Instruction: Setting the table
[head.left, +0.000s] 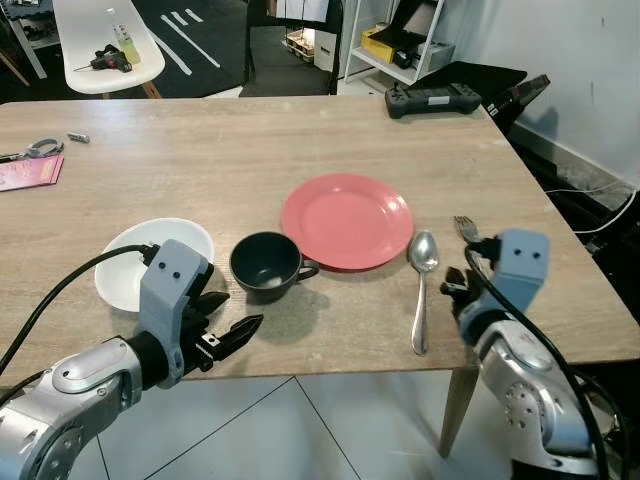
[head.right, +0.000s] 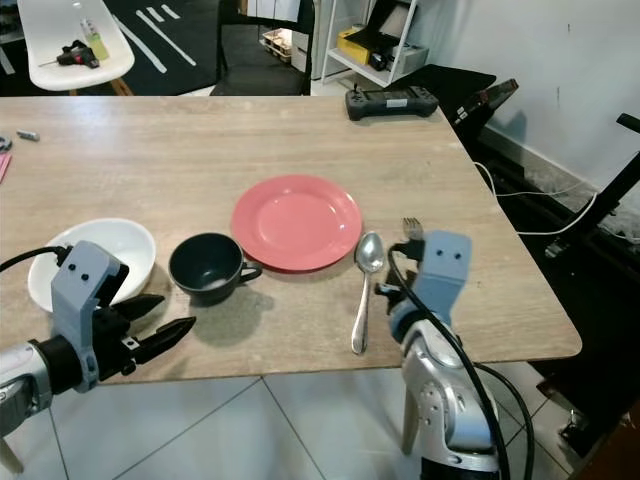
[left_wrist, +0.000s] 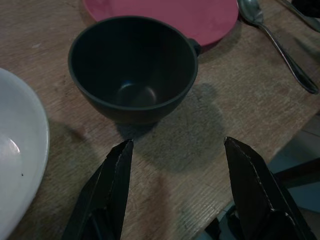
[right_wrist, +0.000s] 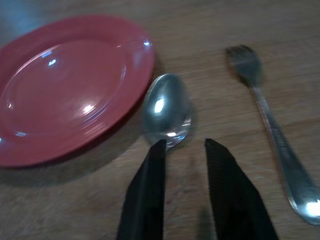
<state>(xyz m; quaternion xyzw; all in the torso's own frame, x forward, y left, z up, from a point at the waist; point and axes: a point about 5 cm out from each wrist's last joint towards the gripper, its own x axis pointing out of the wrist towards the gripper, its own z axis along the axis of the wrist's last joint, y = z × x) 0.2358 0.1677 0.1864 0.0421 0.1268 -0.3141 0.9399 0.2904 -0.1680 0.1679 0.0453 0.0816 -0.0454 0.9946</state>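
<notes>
A red plate (head.left: 347, 220) lies in the middle of the wooden table (head.left: 200, 150). Just left of it stands a dark cup (head.left: 267, 265), handle toward the plate, and a white bowl (head.left: 150, 258) sits left of the cup. To the plate's right lie a spoon (head.left: 422, 285) and, beyond it, a fork (head.left: 465, 228). My left gripper (left_wrist: 177, 142) is open and empty, low over the table a short way in front of the cup. My right gripper (right_wrist: 183, 144) hovers over the spoon's handle just behind its bowl, fingers narrowly apart, holding nothing.
A black game controller (head.left: 433, 100) rests at the far right of the table. Scissors (head.left: 35, 150) and a pink booklet (head.left: 30, 172) lie at the far left. A white chair (head.left: 105, 45) and shelving stand beyond. The table's front edge is nearer to me than both grippers' fingers.
</notes>
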